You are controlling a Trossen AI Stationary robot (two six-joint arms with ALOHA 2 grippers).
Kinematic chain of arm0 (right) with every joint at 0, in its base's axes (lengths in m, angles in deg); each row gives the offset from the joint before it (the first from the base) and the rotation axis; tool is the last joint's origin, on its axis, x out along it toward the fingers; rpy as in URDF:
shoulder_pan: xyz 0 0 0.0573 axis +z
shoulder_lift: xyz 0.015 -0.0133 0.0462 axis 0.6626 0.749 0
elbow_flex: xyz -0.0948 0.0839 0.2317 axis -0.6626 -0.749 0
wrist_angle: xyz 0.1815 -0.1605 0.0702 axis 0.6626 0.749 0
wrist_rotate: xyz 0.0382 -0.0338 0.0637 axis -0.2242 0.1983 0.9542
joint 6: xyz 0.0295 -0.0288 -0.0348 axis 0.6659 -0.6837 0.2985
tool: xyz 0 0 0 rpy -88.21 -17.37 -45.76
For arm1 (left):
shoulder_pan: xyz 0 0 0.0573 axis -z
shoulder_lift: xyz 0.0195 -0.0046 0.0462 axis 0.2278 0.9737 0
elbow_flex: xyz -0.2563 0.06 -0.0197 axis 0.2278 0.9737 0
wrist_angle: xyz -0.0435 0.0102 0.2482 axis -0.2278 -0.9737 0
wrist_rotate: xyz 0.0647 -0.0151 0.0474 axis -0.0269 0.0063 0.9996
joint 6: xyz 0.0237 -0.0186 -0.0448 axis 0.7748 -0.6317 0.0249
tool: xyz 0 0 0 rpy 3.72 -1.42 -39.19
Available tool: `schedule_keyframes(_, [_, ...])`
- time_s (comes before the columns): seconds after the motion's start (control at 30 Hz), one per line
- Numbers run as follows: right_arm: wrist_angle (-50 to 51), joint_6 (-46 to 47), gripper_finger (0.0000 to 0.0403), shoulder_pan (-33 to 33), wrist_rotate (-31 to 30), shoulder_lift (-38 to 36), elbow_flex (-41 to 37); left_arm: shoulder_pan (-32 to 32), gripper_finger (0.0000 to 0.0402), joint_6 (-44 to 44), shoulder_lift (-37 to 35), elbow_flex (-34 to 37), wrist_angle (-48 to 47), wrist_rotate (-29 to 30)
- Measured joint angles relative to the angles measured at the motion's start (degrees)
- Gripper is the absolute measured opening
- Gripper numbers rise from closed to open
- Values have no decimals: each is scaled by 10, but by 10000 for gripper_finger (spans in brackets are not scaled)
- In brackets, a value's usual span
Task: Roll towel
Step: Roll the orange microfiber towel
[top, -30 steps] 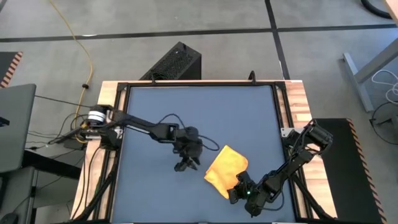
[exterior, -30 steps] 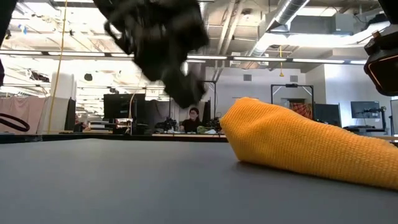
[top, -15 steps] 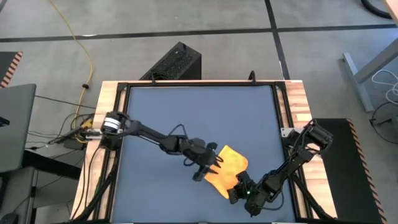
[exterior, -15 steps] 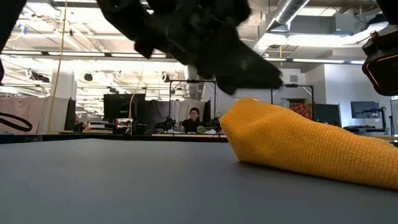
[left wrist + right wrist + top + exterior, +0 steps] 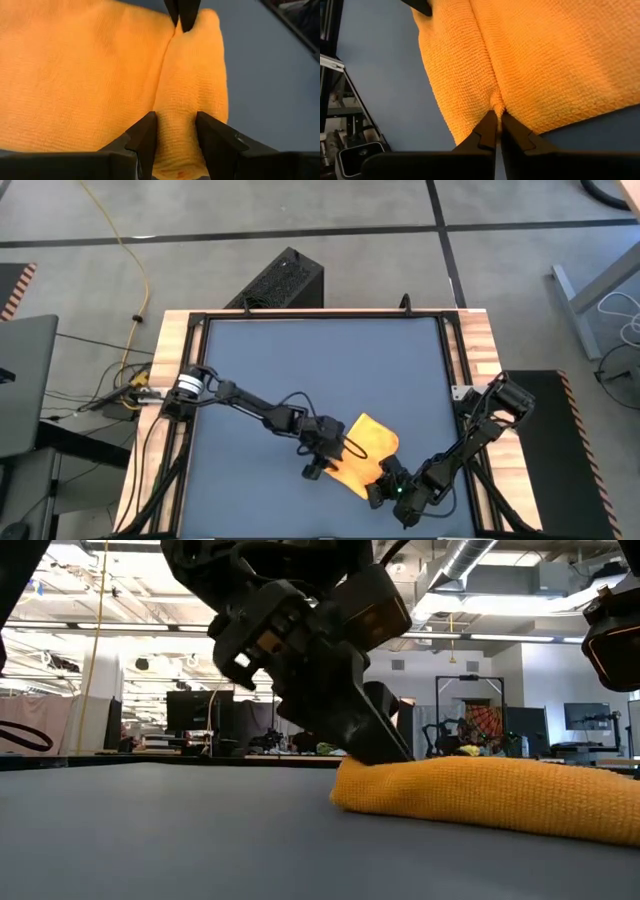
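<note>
1. In the high view we locate the towel [image 5: 362, 450] in the lower centre of the frame, lying on the dark blue table [image 5: 320, 370], toward its near right part.
2. We see the left gripper [image 5: 322, 463] at the towel's left edge. In the left wrist view its fingers [image 5: 146, 137] straddle a rolled fold of the cloth, one on each side, touching it.
3. We see the right gripper [image 5: 385, 480] at the towel's lower right edge. In the right wrist view its fingertips [image 5: 489, 127] are nearly together, pinching a small pucker of the fold.
4. In the low view the towel [image 5: 490, 795] lies low and flat at the right of the frame, with the left gripper [image 5: 375, 745] pressing on its end.
</note>
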State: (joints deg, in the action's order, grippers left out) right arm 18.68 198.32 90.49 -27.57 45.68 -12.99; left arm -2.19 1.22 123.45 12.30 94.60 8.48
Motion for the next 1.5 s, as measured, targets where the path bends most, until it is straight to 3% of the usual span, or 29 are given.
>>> schedule_keyframes(0.3, [-8,6,100,-19,10,-2,0,12,128,13,0,0,-17,31])
schedule_keyframes(0.53, [29,-28,152,-22,16,-49,-3,12,128,22,0,0,-33,32])
schedule_keyframes(0.87, [113,-70,159,-22,8,-135,-2,13,128,21,0,0,-30,43])
schedule_keyframes(1.03, [73,-252,157,-22,-3,-152,-1,13,128,18,0,0,-19,48])
schedule_keyframes(1.23, [-36,-544,157,-22,4,-104,2,13,128,37,0,0,-19,45])
schedule_keyframes(1.37, [-2,-658,157,-17,5,-65,43,12,128,54,0,0,-19,37])
schedule_keyframes(1.5, [113,-682,157,-16,5,-29,110,11,128,57,0,0,-19,30])
